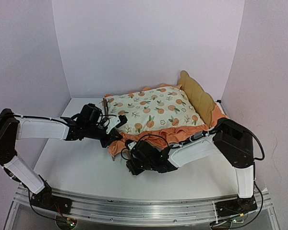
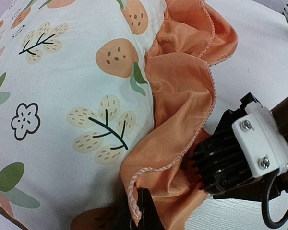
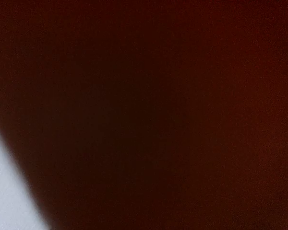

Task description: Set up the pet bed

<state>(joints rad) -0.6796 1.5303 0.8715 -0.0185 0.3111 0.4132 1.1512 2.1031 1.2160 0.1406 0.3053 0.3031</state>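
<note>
The pet bed [image 1: 198, 95] stands at the back of the table, its plywood scalloped headboard on the right. An orange-print mattress pad [image 1: 153, 111] with an orange ruffle [image 2: 182, 91] lies over it and hides the base. My left gripper [image 2: 138, 203] is shut on the ruffle's corded edge at the pad's near left corner [image 1: 119, 134]. My right gripper [image 1: 132, 162] sits at the same corner from the front. Its black body [image 2: 225, 163] presses into the ruffle and its fingers are open just in front of it, low over the bare table. The right wrist view is filled with dark red cloth.
White table [image 1: 86, 167] stretches in front of and left of the bed. Lilac walls [image 1: 149, 43] close in the back and both sides. A metal rail [image 1: 144, 207] runs along the near edge. A sliver of table [image 3: 7, 191] shows in the right wrist view.
</note>
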